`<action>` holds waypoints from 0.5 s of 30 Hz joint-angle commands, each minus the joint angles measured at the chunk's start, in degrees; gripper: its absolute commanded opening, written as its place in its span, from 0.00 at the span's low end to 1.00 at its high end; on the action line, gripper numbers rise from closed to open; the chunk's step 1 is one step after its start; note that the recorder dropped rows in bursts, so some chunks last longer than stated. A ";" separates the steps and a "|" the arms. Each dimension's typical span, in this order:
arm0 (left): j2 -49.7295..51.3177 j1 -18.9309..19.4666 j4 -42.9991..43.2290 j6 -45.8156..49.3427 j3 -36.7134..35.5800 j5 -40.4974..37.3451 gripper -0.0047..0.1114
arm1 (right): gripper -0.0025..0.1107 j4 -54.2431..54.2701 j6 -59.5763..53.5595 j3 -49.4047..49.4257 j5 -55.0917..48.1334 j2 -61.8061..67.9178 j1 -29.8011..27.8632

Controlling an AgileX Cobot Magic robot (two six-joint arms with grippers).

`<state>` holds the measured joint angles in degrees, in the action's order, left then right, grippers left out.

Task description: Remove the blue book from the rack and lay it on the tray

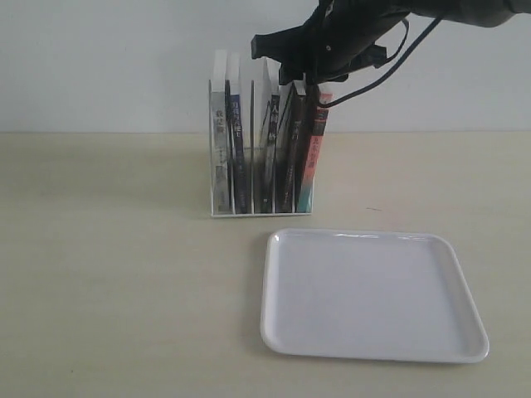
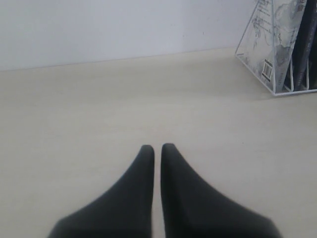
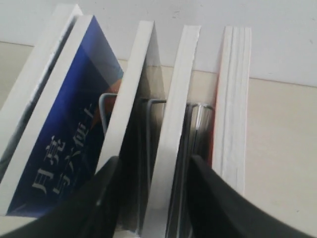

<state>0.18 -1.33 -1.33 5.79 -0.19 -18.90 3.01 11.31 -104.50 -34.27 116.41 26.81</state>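
Observation:
The white wire rack stands at the back of the table with several upright books. The blue book is second from the left, showing its dark blue spine. Its blue cover with white title shows in the right wrist view. My right gripper hangs over the rack's right half, open. Its fingers straddle the top of a white-edged book two slots away from the blue book, which lies outside the jaws. The white tray lies flat in front. My left gripper is shut on nothing, low over bare table.
Black-spined books and a red-and-teal-spined book fill the rack's right slots, and a grey-white book stands at its left end. The rack's corner shows in the left wrist view. A pale wall runs behind the table.

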 commanded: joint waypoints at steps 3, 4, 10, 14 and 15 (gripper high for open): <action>-0.18 0.11 -0.14 0.22 0.19 0.91 0.08 | 0.39 0.49 -0.18 -0.21 -1.26 0.41 -0.56; -0.18 0.11 -0.14 0.22 0.19 0.91 0.08 | 0.39 1.09 -0.47 -0.21 -1.26 0.34 -0.56; -0.18 0.11 -0.14 0.22 0.19 0.91 0.08 | 0.39 1.89 -1.21 -0.21 -3.69 2.50 0.03; -0.18 0.11 -0.14 0.22 0.19 0.91 0.08 | 0.12 1.89 -1.21 -0.21 -3.58 2.50 0.17; -0.18 0.11 -0.14 0.22 0.19 0.91 0.08 | 0.03 1.89 -1.21 -0.21 -3.58 2.50 0.17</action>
<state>0.18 -1.33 -1.33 5.79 -0.19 -18.90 5.06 10.59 -104.63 -37.79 119.18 26.92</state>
